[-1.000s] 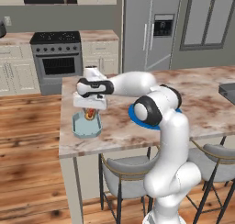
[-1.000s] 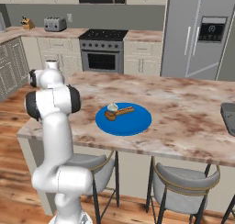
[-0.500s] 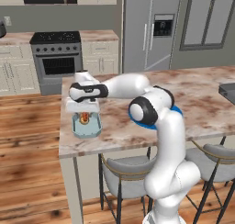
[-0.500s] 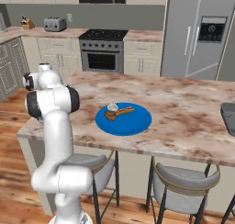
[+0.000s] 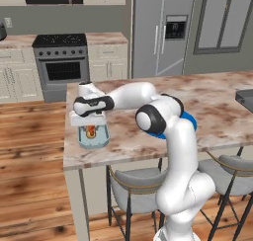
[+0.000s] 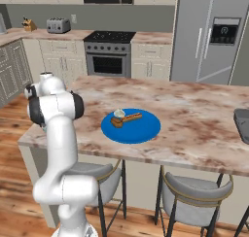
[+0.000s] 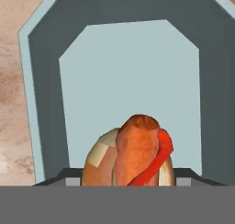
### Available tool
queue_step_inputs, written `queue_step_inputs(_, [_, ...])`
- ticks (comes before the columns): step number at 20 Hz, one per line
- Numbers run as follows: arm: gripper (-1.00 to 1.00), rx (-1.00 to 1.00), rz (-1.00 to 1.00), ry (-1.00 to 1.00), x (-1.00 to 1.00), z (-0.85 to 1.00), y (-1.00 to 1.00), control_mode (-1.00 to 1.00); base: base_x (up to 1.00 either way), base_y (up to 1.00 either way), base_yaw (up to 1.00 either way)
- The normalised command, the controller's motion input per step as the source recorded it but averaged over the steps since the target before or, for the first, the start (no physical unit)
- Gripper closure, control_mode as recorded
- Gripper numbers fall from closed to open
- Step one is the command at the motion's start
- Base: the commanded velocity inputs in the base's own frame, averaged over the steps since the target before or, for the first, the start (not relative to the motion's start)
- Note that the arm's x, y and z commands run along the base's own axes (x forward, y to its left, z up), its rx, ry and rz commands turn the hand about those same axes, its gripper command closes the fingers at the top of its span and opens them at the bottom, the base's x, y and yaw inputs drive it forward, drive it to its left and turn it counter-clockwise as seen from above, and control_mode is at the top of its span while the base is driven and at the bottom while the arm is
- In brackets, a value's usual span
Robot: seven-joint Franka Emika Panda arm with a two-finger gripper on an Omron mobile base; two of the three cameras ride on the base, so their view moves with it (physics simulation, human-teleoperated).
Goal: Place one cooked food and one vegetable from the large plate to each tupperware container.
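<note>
Hand view: my gripper is clamped on a hot dog above the pale tupperware container, near the marble island's corner. Further along sits the large plate; beyond, a stove and fridge.

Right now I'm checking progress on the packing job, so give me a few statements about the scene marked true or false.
1. The gripper holds a hot dog over the pale blue-grey tub. True.
2. The blue plate is empty. False: food still lies on it.
3. The tub sits near the counter's left corner in the left base view. True.
4. The hot dog lies flat on the tub floor. False: it is between the gripper's fingers.
</note>
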Motion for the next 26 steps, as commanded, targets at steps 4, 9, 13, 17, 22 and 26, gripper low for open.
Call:
queue_step_inputs(4, [1.0, -0.02, 0.05, 0.0, 0.0, -0.26, 0.21, -1.0, 0.0, 0.0, 0.0])
queue_step_inputs(9, [1.0, -0.01, 0.02, -0.09, 0.0, -0.15, 0.01, -1.0, 0.0, 0.0, 0.0])
queue_step_inputs(13, [1.0, 0.0, 0.0, -0.09, 0.01, -0.05, 0.0, -1.0, 0.0, 0.0, 0.0])
queue_step_inputs(17, [-1.0, 0.0, 0.0, 0.0, 0.0, 0.0, 0.0, -1.0, 0.0, 0.0, 0.0])
queue_step_inputs(22, [-1.0, 0.0, 0.01, 0.0, 0.26, 0.0, -0.15, -1.0, 0.0, 0.0, 0.0])
queue_step_inputs(26, [-1.0, 0.0, 0.01, 0.0, 0.27, 0.0, -0.12, -1.0, 0.0, 0.0, 0.0])
